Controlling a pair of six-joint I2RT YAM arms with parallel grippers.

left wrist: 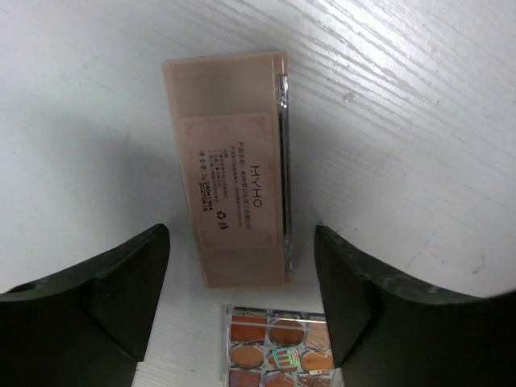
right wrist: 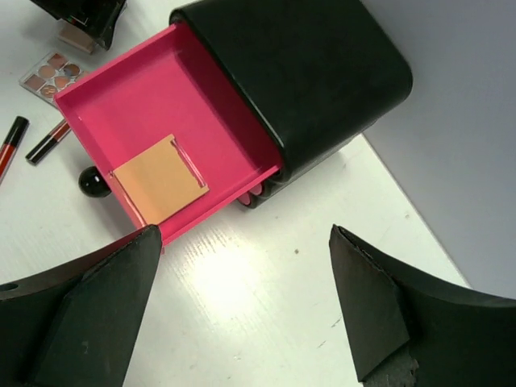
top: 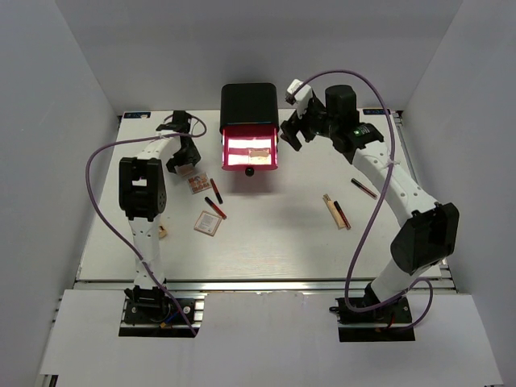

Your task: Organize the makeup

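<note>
Then | left gripper [left wrist: 239, 270] stood open astride tan palette [left wrist: 230, 169] lying flat on counter [left wrist: 403, 121] | right gripper [right wrist: 242, 274] open, empty, near pink drawer [right wrist: 129, 101] | palette judged light, stiff, slick: pinch long edges.

Left arm [top: 143, 193] rises from its base, black elbow block high, forearm angled forward and slightly right, wrist bent downward. Left gripper [top: 185, 164] points down, low, jaws apart; in the wrist view both black fingers [left wrist: 121, 298] stand wide and neither touches anything. Right arm [top: 401, 193] stretched long, leaning forward and to the left, far past its base, wrist turned inward. Right gripper [top: 289, 134] aims left and down, raised, jaws spread wide; its black fingers [right wrist: 97, 314] hold nothing. Purple cables [top: 95, 193] loop off both arms
</note>
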